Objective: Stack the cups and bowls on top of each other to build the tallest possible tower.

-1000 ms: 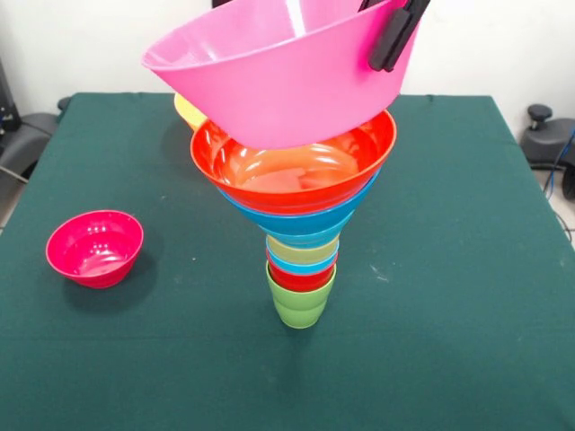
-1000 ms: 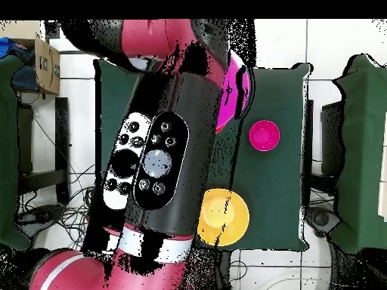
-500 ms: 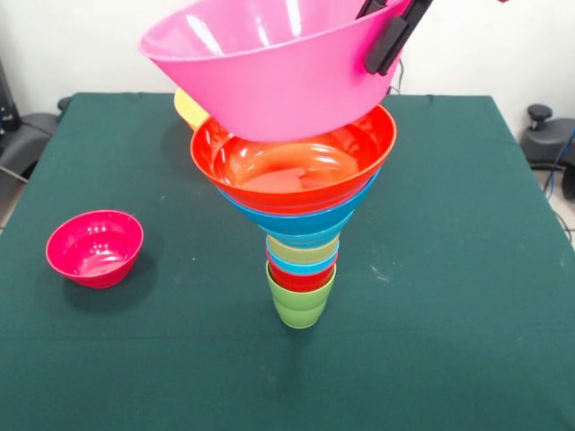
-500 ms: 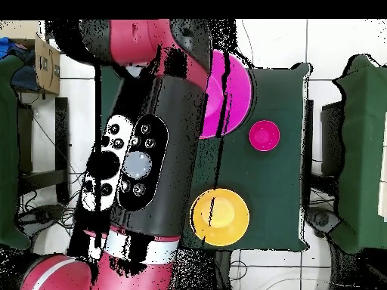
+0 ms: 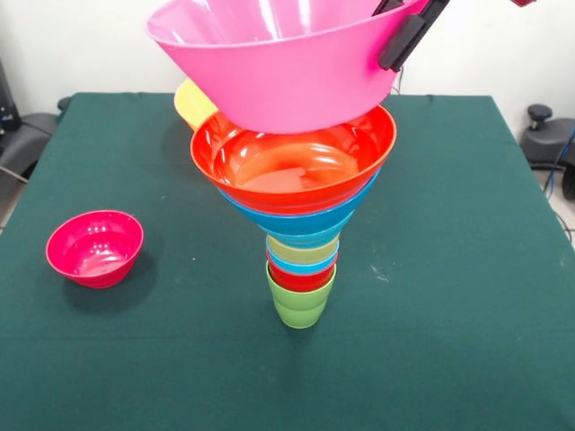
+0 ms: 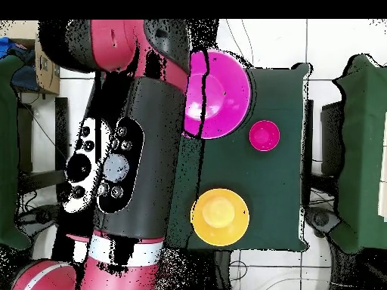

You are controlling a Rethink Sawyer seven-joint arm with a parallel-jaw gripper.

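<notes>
tower [image 5: 301, 238] standing near the middle of the green bench [image 5: 467, 296] in the front view, lime green cup [image 5: 300, 301] at the base, then red [image 5: 299, 279], light blue and pale yellow-green rims nested above, widening through a blue bowl [image 5: 301, 222] up to the wide red-orange bowl [image 5: 294, 162] on top.

going left to right in the front view: small magenta bowl [image 5: 94, 248] sitting upright on the bench, well apart from the tower. just behind the tower's upper left, showing only as a sliver past the red-orange rim, yellow-orange bowl [image 5: 195, 103]. directly above the tower, large pink bowl [image 5: 278, 63] hanging tilted, its underside just over the red-orange bowl's far rim; touching or not, cannot tell. at the pink bowl's right rim, near the top edge, gripper [image 5: 409, 31] with black fingers [image 5: 402, 43] clamping over that rim, one showing on the outer wall.

in the overhead view: red and black arm [image 6: 121, 166] covering the left part of the bench [image 6: 283, 158]. beside it, pink bowl [image 6: 219, 94] open side up and hiding most of the tower, yellow-orange bowl [image 6: 219, 217] resting on the bench nearer the robot's base, magenta bowl [image 6: 264, 136] further right, apart from both.
</notes>
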